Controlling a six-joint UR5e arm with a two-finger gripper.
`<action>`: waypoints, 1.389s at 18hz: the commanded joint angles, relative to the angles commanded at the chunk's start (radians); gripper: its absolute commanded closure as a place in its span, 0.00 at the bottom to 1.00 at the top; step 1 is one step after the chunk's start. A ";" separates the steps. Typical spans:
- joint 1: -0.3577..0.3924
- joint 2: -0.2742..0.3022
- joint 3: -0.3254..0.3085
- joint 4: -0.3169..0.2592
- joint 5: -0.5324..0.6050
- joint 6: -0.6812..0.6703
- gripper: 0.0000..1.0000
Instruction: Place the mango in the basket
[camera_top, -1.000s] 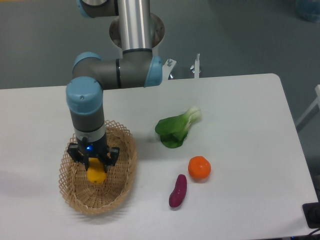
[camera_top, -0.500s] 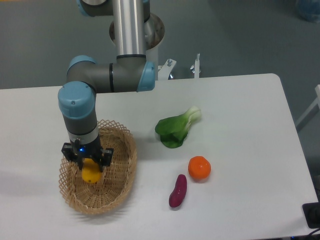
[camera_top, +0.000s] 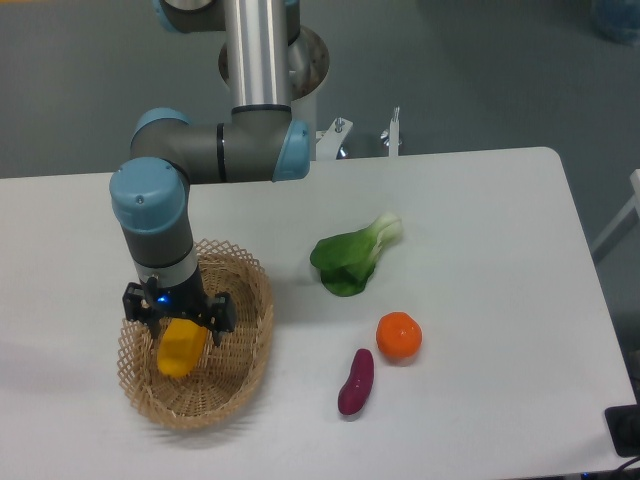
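The arm bends down over the woven wicker basket (camera_top: 250, 340). Its gripper (camera_top: 181, 322) hangs just above the smooth yellow mango (camera_top: 180, 347), which lies inside the basket; whether the fingers grasp it is unclear.

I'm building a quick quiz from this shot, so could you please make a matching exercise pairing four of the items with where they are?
Things:
1. mango
2. orange
3. sweet potato
4. bok choy

Places:
A. nearest the table's front edge
B. inside the basket, under the gripper
C. farthest back of the loose produce
D. just right of the purple item

Pairs: 1-B, 2-D, 3-A, 4-C
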 joint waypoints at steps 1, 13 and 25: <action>0.020 0.005 0.009 -0.008 -0.002 0.008 0.00; 0.232 0.095 0.061 -0.247 -0.006 0.443 0.00; 0.328 0.124 0.166 -0.440 -0.014 0.669 0.00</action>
